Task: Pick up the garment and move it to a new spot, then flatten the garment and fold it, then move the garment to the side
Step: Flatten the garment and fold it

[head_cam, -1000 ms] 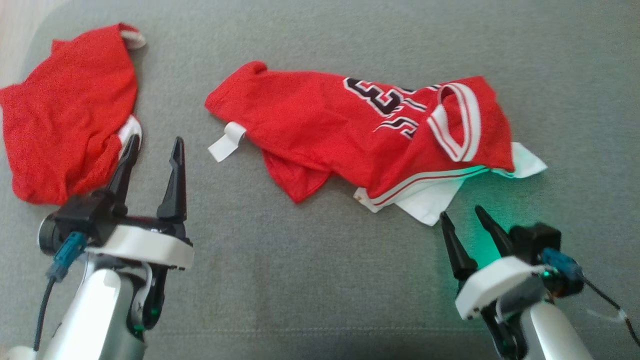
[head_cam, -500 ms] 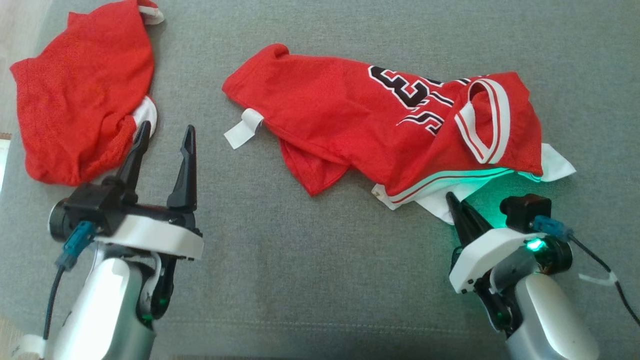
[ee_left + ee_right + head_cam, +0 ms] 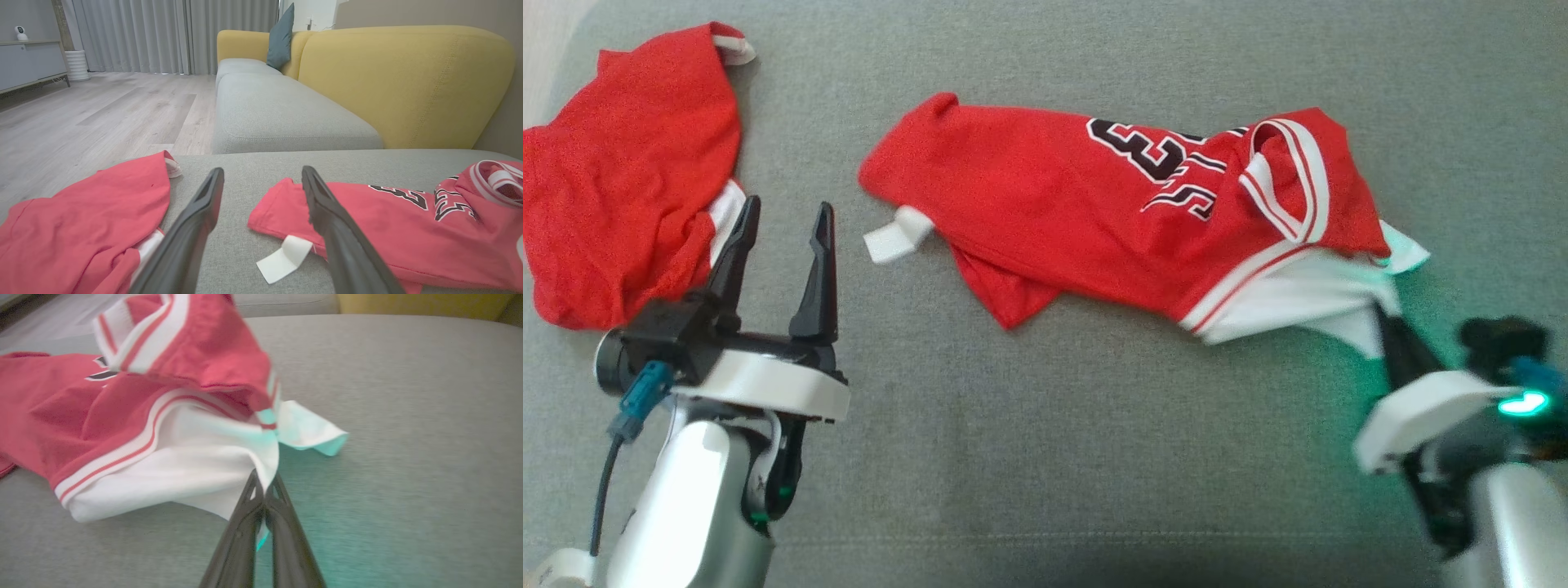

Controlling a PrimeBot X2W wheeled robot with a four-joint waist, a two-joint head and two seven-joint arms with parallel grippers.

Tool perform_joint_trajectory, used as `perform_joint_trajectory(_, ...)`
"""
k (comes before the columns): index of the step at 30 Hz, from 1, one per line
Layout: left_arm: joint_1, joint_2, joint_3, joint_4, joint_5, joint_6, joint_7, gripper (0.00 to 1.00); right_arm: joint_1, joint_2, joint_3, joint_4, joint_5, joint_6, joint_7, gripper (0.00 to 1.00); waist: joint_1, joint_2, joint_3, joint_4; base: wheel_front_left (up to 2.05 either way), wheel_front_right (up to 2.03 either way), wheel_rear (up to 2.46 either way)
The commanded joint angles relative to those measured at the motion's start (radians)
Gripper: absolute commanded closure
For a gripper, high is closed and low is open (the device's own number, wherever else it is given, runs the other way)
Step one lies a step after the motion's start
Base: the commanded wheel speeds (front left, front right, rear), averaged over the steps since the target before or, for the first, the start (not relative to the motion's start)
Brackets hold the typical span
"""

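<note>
Grip set on jersey [image 3: 1094, 204] corner by right gripper [image 3: 1387, 325]

Crumpled and red, the jersey lies across the middle of the grey seat cushion [image 3: 1045, 457], its long side running left to right; black-and-white lettering shows near its right end, just beside a raised opening edged in white-and-red striped trim [image 3: 1290, 188]; white fabric spreads along its near right edge and is drawn to a point at the right gripper; in the right wrist view the two dark fingers are pressed together with that white corner pinched between their tips; a green light [image 3: 1523, 403] on that wrist tints the cloth and cushion around it.

At the jersey's near left edge a white tag [image 3: 894, 237] sticks out and lies flat on the cushion; the left gripper [image 3: 784, 224] hovers at the lower left, fingers spread apart with nothing between them, clear of the jersey; one fingertip overlaps the edge of a second red garment [image 3: 621, 171] heaped at the cushion's left end, and I cannot tell whether it touches; that heap is well apart from the jersey.

Beyond, the left wrist view shows a yellow backrest [image 3: 404, 81], a teal pillow [image 3: 282, 36], a pale wooden floor [image 3: 102, 110] and grey curtains [image 3: 163, 32].
</note>
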Motion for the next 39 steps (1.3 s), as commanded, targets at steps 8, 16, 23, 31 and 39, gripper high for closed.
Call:
perform_joint_trajectory(8, -0.012, 0.009, 0.042, -0.035, 0.020, -0.006, -0.006, 0.00, 0.047, -0.057, -0.184, -0.131, 0.015, -0.001, 0.104, 1.00, 0.0000, 0.0000, -0.010, -0.017, 0.00, 0.00, 0.00)
perform_joint_trajectory(16, -0.005, 0.004, 0.042, -0.028, 0.024, -0.010, -0.006, 0.00, 0.084, -0.023, -0.189, -0.140, 0.045, -0.001, 0.110, 0.00, 0.0000, 0.0000, -0.019, -0.020, 0.00, 0.00, 0.00)
perform_joint_trajectory(23, 0.022, 0.004, 0.038, -0.011, 0.030, -0.006, -0.006, 0.00, 0.067, 0.002, -0.196, -0.223, -0.001, -0.001, -0.108, 0.00, 0.0000, 0.0000, -0.055, -0.023, 0.00, 0.00, 0.00)
perform_joint_trajectory(31, 0.065, 0.012, 0.035, -0.018, 0.031, 0.009, 0.001, 0.00, 0.070, 0.007, -0.068, -0.300, -0.015, -0.001, -0.204, 0.00, 0.0000, 0.0000, -0.098, -0.032, 0.00, 0.00, 0.00)
perform_joint_trajectory(39, 0.095, 0.016, 0.028, -0.034, 0.027, 0.023, 0.018, 0.00, 0.109, 0.007, 0.030, -0.345, 0.013, -0.001, -0.176, 0.00, 0.0000, 0.0000, -0.125, -0.032, 0.00, 0.00, 0.00)
